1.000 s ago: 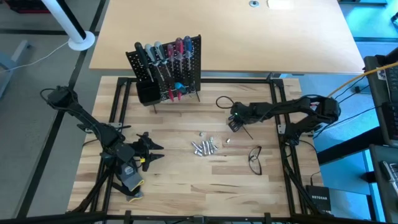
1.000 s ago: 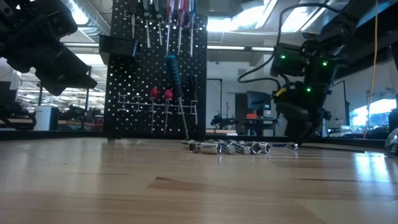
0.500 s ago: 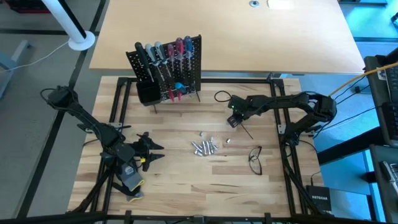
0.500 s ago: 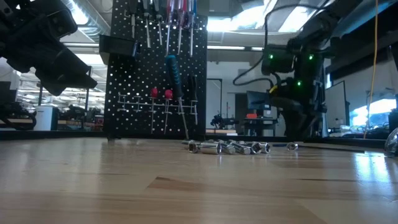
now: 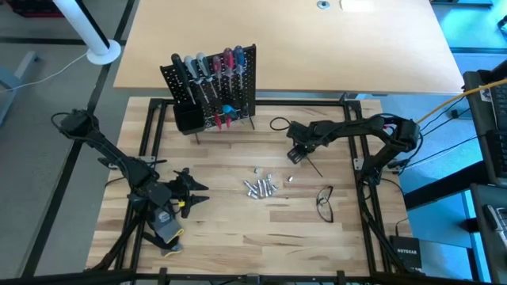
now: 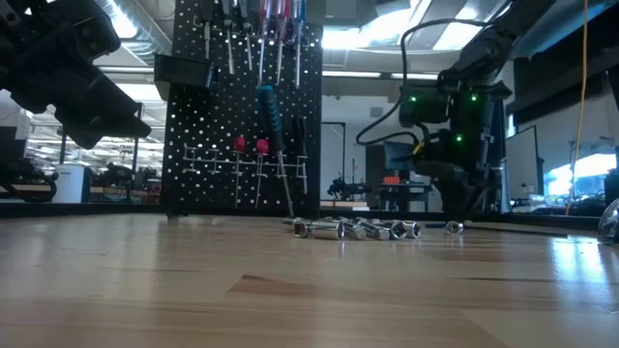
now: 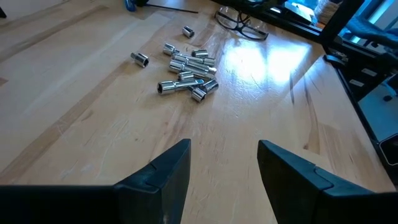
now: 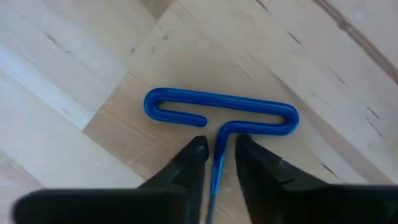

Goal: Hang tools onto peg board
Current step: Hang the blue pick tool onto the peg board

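Observation:
A blue T-handled tool (image 8: 221,115) lies flat on the wooden table (image 5: 238,229); its thin dark shaft (image 5: 314,167) runs toward the right near side. My right gripper (image 8: 217,148) points down over it, one finger on each side of the shaft just below the handle, with a narrow gap. The peg board (image 5: 215,83) stands at the far left with several screwdrivers hanging on it. Several silver bits (image 5: 260,187) lie mid-table. My left gripper (image 7: 224,168) waits open near the left edge, holding nothing. My right gripper comes from above with its fingers (image 8: 194,152) across the blue-coated shaft (image 8: 217,140), right under the T-handle. Thin slits of table show on both sides of the shaft, so I cannot tell whether the fingers touch it. The tool rests flat on the table.
A pair of glasses (image 5: 325,203) lies near the right edge. A black cable loop (image 5: 277,124) lies beyond the right gripper. A grey glove with yellow trim (image 5: 165,229) sits by the left arm. A black bin (image 5: 187,119) hangs at the board's lower left.
My right gripper has moved a little toward the table's left edge and down, tipping to point straighter down over the blue tool. The tool, the bits and my left arm have stayed where they were.

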`<state>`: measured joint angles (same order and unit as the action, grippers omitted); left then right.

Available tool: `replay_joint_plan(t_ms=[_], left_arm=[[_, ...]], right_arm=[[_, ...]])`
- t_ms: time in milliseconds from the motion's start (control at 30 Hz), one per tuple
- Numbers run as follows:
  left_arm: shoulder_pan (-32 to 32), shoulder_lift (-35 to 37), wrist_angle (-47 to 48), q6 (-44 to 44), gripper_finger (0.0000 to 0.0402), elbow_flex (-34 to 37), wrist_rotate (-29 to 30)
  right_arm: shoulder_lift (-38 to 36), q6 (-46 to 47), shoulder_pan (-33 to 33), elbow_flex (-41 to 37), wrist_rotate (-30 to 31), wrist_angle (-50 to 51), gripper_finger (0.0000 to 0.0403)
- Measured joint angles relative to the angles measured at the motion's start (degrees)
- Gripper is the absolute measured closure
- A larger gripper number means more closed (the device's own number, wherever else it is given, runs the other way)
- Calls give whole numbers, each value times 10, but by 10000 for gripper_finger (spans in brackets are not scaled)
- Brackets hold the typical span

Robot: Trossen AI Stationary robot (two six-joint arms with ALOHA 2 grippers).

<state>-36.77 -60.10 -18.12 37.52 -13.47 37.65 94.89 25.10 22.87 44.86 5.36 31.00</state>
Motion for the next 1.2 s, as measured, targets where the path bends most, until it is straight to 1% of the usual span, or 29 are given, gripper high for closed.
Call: replay_joint_plan(t_ms=[167, 233, 400, 533, 600, 733, 833, 1033, 1200], left_arm=[[0, 0, 0, 0, 227, 0, 0], [0, 0, 0, 0, 227, 0, 0], [0, 0, 0, 0, 227, 0, 0], [0, 0, 0, 0, 227, 0, 0], [0, 0, 1, 0, 227, 0, 0], [0, 0, 0, 3, 227, 0, -1], [0, 0, 0, 6, 227, 0, -2], [-7, 0, 0, 11, 227, 0, -2], [-7, 0, -5, 9, 227, 0, -2]], right_arm=[[0, -1, 0, -1, -3, -8, 383], [0, -8, 0, -1, -2, -10, 394], [0, -20, -1, -2, 0, -12, 384], [3, -32, -3, 12, 2, 4, 396], [0, -42, -10, 24, 13, 12, 399], [-14, -51, -27, 53, 26, 23, 399], [-40, -62, -41, 76, 26, 21, 401], [-63, -76, -74, 119, 26, 22, 401], [-65, -78, -102, 146, 26, 14, 401]])
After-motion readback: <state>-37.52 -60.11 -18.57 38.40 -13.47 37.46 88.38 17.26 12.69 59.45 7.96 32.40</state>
